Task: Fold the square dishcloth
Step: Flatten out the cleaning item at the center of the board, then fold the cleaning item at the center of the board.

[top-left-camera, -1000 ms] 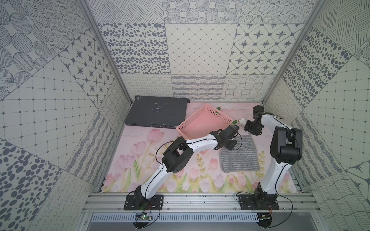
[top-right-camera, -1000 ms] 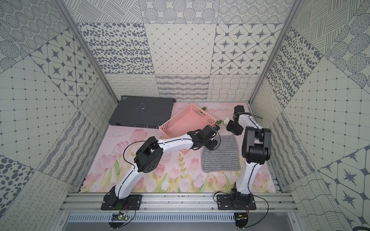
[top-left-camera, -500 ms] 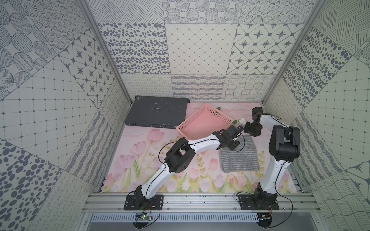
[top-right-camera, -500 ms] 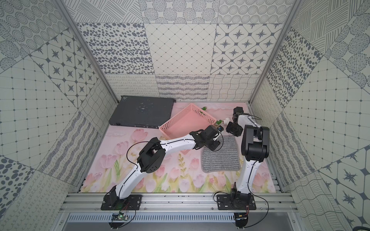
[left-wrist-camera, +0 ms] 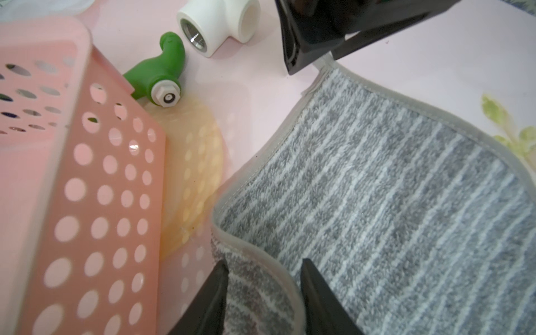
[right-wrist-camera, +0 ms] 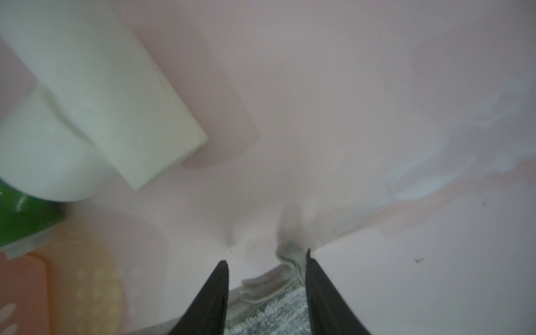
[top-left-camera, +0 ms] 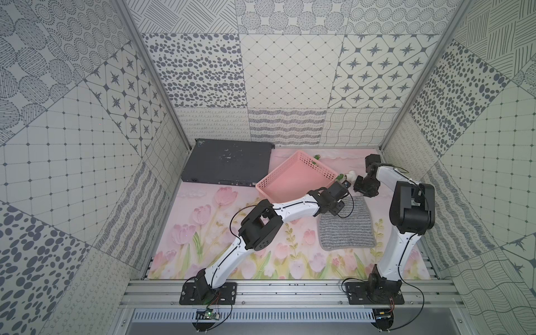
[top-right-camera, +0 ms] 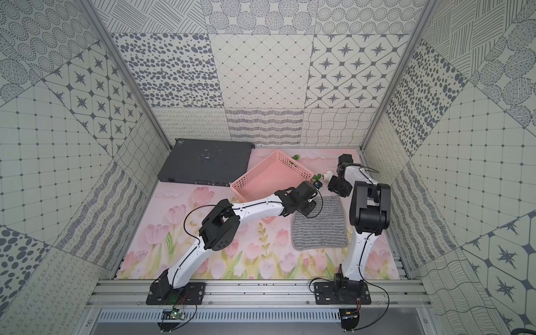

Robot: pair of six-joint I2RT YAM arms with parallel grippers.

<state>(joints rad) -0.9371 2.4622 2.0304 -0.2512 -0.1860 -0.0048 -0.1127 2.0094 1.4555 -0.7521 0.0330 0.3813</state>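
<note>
Square dishcloth [top-left-camera: 345, 224] lay flat on surface [top-left-camera: 220, 232], beside right arm's base side. Far corners were straddled: left claw [left-wrist-camera: 262, 278] part-open over raised hem, right claw [right-wrist-camera: 265, 269] part-open around bunched corner; grip could not be told.

Top views: high, front, looking down, near-identical. Wrist views: close, sharing dishcloth [left-wrist-camera: 406, 217] edge.

Our left arm stretches low and far-right across the bench, its left claw [left-wrist-camera: 262, 285] pointing down with jaws parted on either side of a raised cloth corner. Our right arm stands folded upright, elbow high, and its right claw [right-wrist-camera: 266, 274] reaches down, jaws parted.
</note>
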